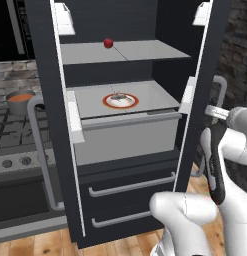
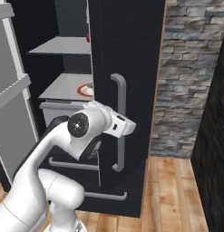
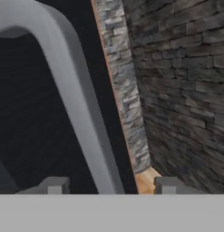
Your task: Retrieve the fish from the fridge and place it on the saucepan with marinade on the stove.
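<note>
Left base view. Tall black double-door fridge (image 1: 130, 165), both doors swung open. On its grey-white middle shelf, an orange-rimmed white plate (image 1: 120, 101); on the plate, the small flat grey-silver fish (image 1: 118, 96), long axis roughly across the shelf, side to side. Small red ball (image 1: 108, 43) on the shelf above the plate. Left of the fridge, the dark grey gas stove (image 1: 15, 145) carries the small round grey metal saucepan (image 1: 20, 102) with orange-red marinade (image 1: 20, 98). The white arm reaches to the outer face of the right door, well to the right of the plate.

Right base view. The wrist sits against the long grey door handle (image 2: 119, 122) of the right fridge door. The plate's rim shows past the door's edge, to the left and deeper in.

Hand view. Two-finger gripper (image 3: 109, 186): grey tips stand apart on either side of the grey handle, loosened, not pinching it. Judgement: the fish lies behind the open door from the gripper, so the hand must back off the handle and come round the door's edge to reach the shelf.
</note>
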Tool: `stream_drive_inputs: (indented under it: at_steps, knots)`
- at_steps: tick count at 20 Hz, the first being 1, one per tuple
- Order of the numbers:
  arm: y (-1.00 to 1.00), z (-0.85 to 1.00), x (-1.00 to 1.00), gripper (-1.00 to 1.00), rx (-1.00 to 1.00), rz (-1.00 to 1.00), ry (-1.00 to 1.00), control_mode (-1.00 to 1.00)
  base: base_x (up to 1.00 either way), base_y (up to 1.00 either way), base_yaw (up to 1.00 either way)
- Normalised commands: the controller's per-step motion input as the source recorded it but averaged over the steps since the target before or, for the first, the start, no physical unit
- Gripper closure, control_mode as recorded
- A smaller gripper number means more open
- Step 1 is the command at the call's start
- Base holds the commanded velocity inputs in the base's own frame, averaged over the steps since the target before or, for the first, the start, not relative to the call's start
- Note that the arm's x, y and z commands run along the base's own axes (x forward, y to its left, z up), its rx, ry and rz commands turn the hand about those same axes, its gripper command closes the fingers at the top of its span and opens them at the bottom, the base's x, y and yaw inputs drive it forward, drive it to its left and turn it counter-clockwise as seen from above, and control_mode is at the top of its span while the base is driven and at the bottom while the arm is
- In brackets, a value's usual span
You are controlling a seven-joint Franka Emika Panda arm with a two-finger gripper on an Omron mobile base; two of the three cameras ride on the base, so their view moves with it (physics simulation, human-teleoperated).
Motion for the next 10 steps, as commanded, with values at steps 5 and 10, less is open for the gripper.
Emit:
stream_drive_inputs:
  at_steps: [5, 10]
  knots:
    - [-0.13, 0.18, -1.00, -1.00, 0.02, 0.00, -0.06, -1.00, 0.00, 0.00, 0.00]
    - [0.30, 0.55, -0.61, -1.00, -0.01, 0.05, 0.00, -1.00, 0.00, 0.00, 0.00]
